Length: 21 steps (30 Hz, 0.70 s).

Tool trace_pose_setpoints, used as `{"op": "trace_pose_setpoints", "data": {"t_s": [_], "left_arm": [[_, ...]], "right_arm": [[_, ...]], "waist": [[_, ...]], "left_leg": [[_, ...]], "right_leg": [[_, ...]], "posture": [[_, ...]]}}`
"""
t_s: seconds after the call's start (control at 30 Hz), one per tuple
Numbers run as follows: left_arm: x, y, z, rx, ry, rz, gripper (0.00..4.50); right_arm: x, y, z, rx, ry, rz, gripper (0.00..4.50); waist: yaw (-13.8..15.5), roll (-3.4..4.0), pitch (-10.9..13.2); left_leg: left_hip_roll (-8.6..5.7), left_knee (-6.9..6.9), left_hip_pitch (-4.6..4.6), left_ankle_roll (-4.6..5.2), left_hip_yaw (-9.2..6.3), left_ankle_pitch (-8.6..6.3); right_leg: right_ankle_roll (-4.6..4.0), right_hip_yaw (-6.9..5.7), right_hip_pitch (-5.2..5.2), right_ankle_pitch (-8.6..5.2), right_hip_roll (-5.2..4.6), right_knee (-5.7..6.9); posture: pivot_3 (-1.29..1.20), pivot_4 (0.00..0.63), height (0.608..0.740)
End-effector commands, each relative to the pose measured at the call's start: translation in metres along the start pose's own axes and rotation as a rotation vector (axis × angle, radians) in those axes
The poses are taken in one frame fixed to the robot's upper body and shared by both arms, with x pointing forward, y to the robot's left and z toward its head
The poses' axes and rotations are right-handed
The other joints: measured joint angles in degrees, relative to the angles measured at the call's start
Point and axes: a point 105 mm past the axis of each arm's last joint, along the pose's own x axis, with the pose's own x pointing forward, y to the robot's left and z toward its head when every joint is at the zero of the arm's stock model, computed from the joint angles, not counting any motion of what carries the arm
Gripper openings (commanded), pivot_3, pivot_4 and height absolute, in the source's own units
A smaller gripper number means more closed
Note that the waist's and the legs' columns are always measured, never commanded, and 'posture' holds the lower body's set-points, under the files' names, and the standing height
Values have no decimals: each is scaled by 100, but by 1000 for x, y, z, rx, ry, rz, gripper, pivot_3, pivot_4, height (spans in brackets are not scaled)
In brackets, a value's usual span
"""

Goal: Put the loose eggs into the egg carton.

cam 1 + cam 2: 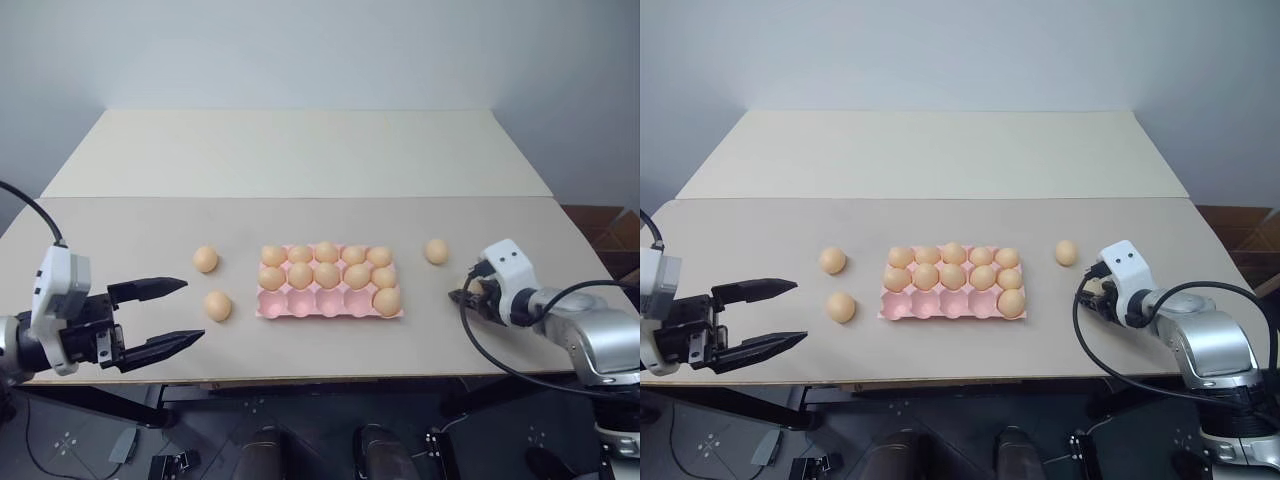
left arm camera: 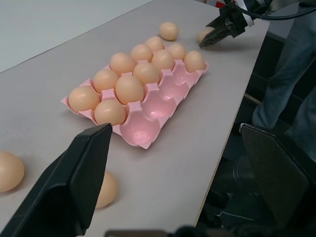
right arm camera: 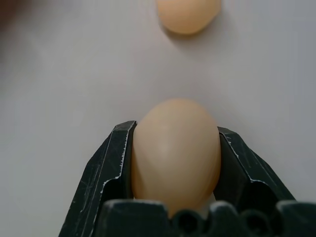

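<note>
Head views, carton: flat pink moulded egg carton (image 1: 330, 298) sits mid-table on the pale beige tabletop (image 1: 300, 150), back two rows full of tan-orange eggs, one more in the front row's right-end cup (image 1: 386, 301), other four front cups bare.
Head views, loose ones: two tan-orange loose eggs left of the carton, far one (image 1: 205, 259) and near one (image 1: 217, 305), plus another (image 1: 436, 251) off to the right.
Head views, left gripper (image 1: 172, 315): black fingers spread wide, hanging near the table's front-left edge, nothing between them, well apart from the eggs.
Head views, right gripper (image 1: 468, 296): low over the table, right of the carton, just this side of the right-hand loose egg.
Left wrist view: two black fingers (image 2: 69, 180) up close, carton beyond it, near loose egg peeking past the left finger, right gripper (image 2: 213, 39) at the far end with an egg at its tips.
Right wrist view: both black fingers (image 3: 106, 170) pinching a smooth tan egg (image 3: 175, 150) from either side, touching the shell; another egg (image 3: 188, 15) lying further on, apart.
</note>
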Motion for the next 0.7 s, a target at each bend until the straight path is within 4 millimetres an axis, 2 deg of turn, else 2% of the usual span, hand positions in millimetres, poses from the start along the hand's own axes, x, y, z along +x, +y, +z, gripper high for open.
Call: {"op": "trace_pose_setpoints", "data": {"t_s": [0.03,0.17,0.3,0.43,0.53,0.7], "left_arm": [[-1,-1,7,57,-5,12,4500],[0,0,8,61,-6,13,4500],[0,-1,8,65,-6,15,4500],[0,-2,8,67,-7,21,4500],[0,-1,8,68,-5,26,4500],[-1,0,9,73,-7,42,4500]], "right_arm": [[-15,18,48,-60,-160,47,1910],[-15,58,72,-104,-239,173,1910],[-9,116,79,-148,-273,361,1910],[-2,137,70,-183,-241,401,1910],[3,144,65,-197,-227,408,1910],[4,144,70,-207,-238,394,3562]], "waist": [[-22,0,0],[-59,0,0],[-55,0,0],[-30,0,0],[-28,-2,-1],[-48,-2,-1]], "left_leg": [[1,0,0,0,0,0],[9,-2,3,0,-3,0],[13,-4,2,0,-5,0],[7,-4,-3,0,-5,0],[-3,-2,-3,0,-4,0],[3,-2,-2,0,-3,0]], "right_leg": [[0,0,0,0,1,0],[1,0,0,1,8,2],[-1,-1,-1,1,12,1],[-2,-4,-3,2,3,0],[-1,-4,-1,2,-7,-5],[-1,-4,-4,3,-1,1]], "posture": [[0,150,740],[0,150,740],[0,150,740],[0,150,740],[0,150,740],[0,150,740]]}}
